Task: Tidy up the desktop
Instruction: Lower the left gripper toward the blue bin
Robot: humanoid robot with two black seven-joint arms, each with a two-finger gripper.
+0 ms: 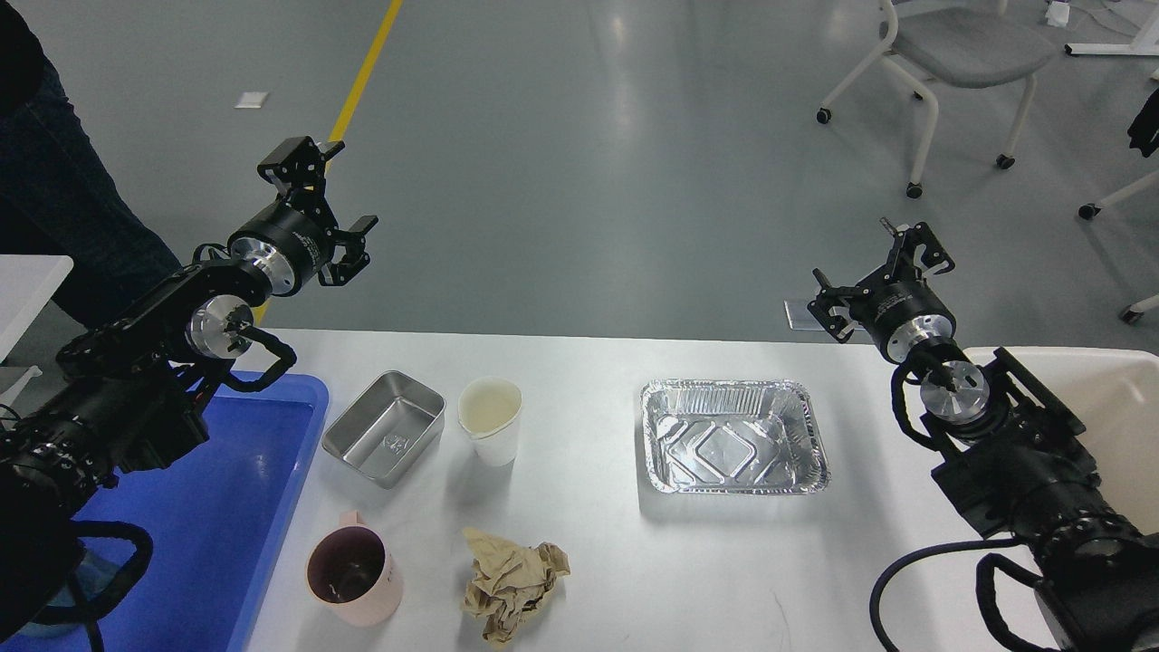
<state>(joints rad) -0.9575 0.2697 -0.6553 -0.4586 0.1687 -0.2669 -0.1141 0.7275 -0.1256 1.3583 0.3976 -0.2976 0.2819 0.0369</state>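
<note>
The white desktop (598,561) carries a steel rectangular tin (384,439), a white paper cup (491,420), a foil tray (733,436), a pink mug (353,576) and a crumpled brown paper ball (510,584). My left gripper (328,192) hangs raised beyond the desk's far left edge, fingers spread wide and holding nothing. Above the far right edge, my right gripper (876,263) is likewise open and empty. Neither touches any item.
A blue plastic tray (226,534) sits at the left end under my left arm. A cream-white bin (1118,412) stands at the right end behind my right arm. A person in dark clothes (54,181) stands at the far left; wheeled chairs (951,63) are beyond.
</note>
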